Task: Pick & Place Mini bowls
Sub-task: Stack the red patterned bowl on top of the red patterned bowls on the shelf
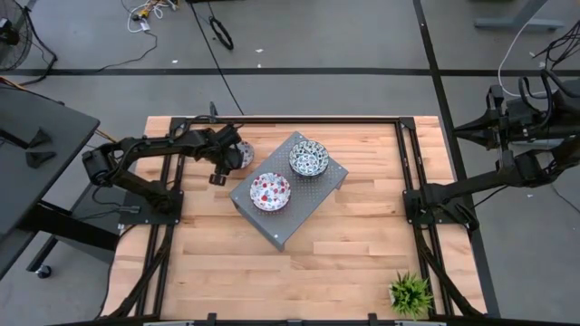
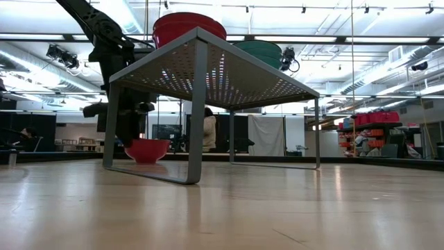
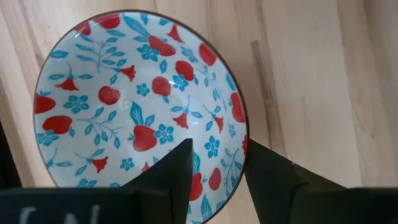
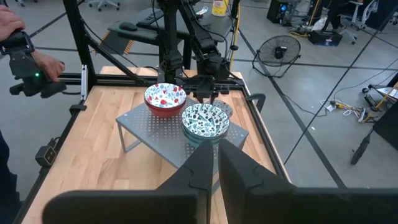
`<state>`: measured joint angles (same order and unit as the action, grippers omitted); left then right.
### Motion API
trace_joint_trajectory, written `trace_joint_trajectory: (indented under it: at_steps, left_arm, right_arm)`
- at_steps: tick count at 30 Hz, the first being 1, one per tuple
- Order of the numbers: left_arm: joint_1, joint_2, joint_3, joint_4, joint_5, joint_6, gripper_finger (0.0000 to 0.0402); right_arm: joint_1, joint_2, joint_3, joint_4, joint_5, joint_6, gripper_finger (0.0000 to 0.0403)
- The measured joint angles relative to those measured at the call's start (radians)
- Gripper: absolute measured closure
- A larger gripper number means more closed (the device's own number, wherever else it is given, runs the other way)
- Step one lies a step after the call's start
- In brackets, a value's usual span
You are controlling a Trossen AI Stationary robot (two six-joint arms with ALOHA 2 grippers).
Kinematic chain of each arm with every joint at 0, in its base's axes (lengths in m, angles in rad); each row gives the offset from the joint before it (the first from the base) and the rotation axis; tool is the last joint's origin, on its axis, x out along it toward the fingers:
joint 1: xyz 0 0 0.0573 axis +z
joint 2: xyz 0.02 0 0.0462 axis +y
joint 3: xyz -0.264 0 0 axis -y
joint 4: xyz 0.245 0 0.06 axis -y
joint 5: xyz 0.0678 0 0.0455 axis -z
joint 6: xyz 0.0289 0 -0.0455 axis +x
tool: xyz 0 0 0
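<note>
Left gripper, upper left of centre in the high view: fingers apart, straddling the rim of one red-patterned bowl that sits on the wooden table; one finger inside, one outside, firm contact cannot be told. Bowls counted: three visible. Two sit on the grey perforated stand: one red-patterned, one teal-patterned. Right gripper, at the right edge: fingers together, empty.

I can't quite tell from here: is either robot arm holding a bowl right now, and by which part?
The left gripper has its fingers astride the rim of a red-flowered bowl on the table, one inside, one outside; whether it grips yet cannot be told. The right gripper, parked aside, holds nothing.
</note>
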<state>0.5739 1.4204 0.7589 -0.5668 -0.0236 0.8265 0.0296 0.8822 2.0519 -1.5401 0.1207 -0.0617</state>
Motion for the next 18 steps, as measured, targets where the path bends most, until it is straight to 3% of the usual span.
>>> trace_joint_trajectory:
  at_steps: [18]
  left_arm:
    - [0.000,0.000,0.000,-0.004,0.022,-0.004,0.0355]
  right_arm:
    - [0.000,0.000,0.000,0.000,0.000,0.000,0.0376]
